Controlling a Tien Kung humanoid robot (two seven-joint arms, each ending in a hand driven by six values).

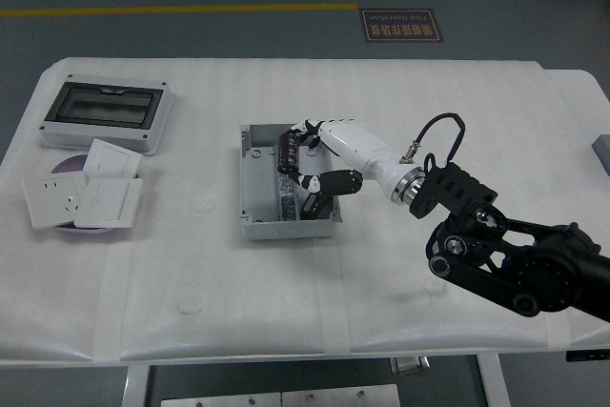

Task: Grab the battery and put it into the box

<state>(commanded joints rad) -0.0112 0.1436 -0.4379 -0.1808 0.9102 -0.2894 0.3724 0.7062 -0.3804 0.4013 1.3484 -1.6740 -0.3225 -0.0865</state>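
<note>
At the left of the frame, white wall sockets (81, 195) lie stacked on a purple plate (65, 165), with a clear-lidded case (105, 114) just above them on the white bench (286, 302). In the centre sits the open grey box (255, 183). The right hand (307, 154) reaches in from the right, its fingers curled around a dark battery (284, 152) held over the box's upper part. Another dark battery (314, 205) lies inside the box, lower right.

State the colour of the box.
Light grey box, clearest in the head view.
</note>
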